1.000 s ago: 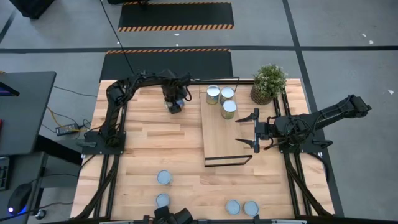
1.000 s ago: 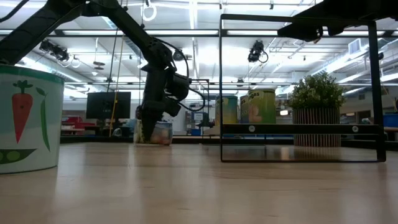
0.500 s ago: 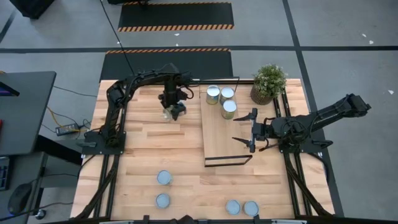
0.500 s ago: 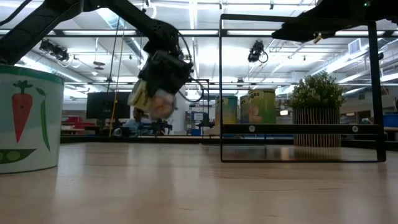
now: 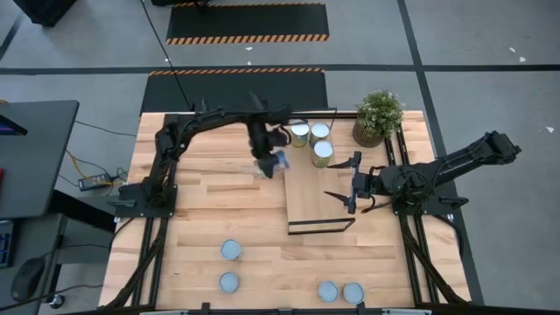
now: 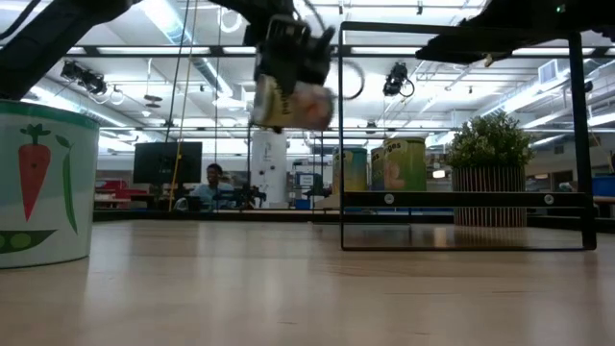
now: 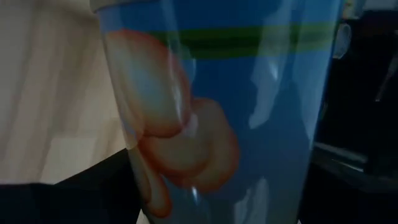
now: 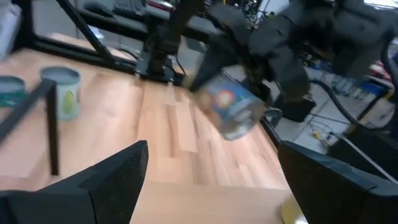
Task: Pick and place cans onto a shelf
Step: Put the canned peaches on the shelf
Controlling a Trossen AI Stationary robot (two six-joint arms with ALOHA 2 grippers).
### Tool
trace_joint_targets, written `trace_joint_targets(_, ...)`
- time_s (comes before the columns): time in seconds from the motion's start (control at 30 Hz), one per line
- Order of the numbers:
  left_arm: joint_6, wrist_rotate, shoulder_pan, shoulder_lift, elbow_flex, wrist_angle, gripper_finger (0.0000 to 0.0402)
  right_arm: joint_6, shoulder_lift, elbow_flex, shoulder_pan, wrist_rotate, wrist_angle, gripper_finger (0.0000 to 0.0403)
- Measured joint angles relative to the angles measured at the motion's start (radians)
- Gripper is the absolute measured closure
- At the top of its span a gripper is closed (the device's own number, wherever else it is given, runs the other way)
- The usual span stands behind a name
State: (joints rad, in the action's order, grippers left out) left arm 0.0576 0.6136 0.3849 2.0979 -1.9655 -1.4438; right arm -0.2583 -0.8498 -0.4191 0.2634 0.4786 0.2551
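One can lifted beside the shelf

One can [image 5: 272,163] hangs tilted in the air, clamped in the left gripper [image 5: 267,157] just left of the shelf [image 5: 308,197]; its blue label fills the left wrist view; three cans [image 5: 312,140] stand at the shelf's far end, beside the potted plant [image 5: 377,116]; four more [image 5: 230,250] sit along the table's near edge; the right gripper [image 5: 339,183] hovers over the shelf's right side, fingers spread and empty.

Three cans [image 5: 312,142] are crowding the shelf [image 5: 306,197] end by the plant [image 5: 378,115]; its other half is lying bare, though the right gripper [image 5: 341,184] is hovering over that stretch, fingers spread.
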Motion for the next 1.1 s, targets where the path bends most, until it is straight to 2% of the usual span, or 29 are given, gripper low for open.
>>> trace_joint_targets(0.2, 0.054, -0.083, -0.097, 0.0, -0.025, 0.158, 0.0077, -0.055, -0.024, 0.0, 0.0, 0.128, 0.03, 0.0035)
trace_joint_targets(0.33, 0.082, -0.107, -0.137, 0.0, -0.032, 0.217, 0.0077, -0.088, -0.022, 0.0, 0.003, 0.132, 0.053, 0.0035)
trace_joint_targets(0.47, 0.039, -0.095, -0.148, 0.0, -0.032, 0.211, 0.0077, -0.129, -0.023, 0.0, 0.012, 0.131, 0.052, 0.0035)
trace_joint_targets(0.7, -0.093, 0.0, -0.134, 0.0, -0.032, 0.185, 0.0076, -0.301, -0.058, 0.0, 0.031, 0.131, 0.08, 0.0035)
trace_joint_targets(0.8, -0.16, 0.04, -0.109, 0.0, -0.032, 0.185, 0.0076, -0.43, -0.097, 0.0, 0.045, 0.132, 0.143, 0.0037)
trace_joint_targets(0.9, -0.164, 0.112, -0.084, 0.0, -0.032, 0.192, 0.0076, -0.602, -0.142, 0.0, 0.057, 0.137, 0.233, 0.0041)
trace_joint_targets(1.0, -0.136, 0.188, -0.065, 0.0, -0.032, 0.228, 0.0076, -0.742, -0.181, 0.0, 0.068, 0.211, 0.328, 0.0044)
trace_joint_targets(1.1, -0.137, 0.221, -0.056, 0.0, -0.032, 0.302, 0.0076, -0.847, -0.207, 0.0, 0.081, 0.306, 0.394, 0.0048)
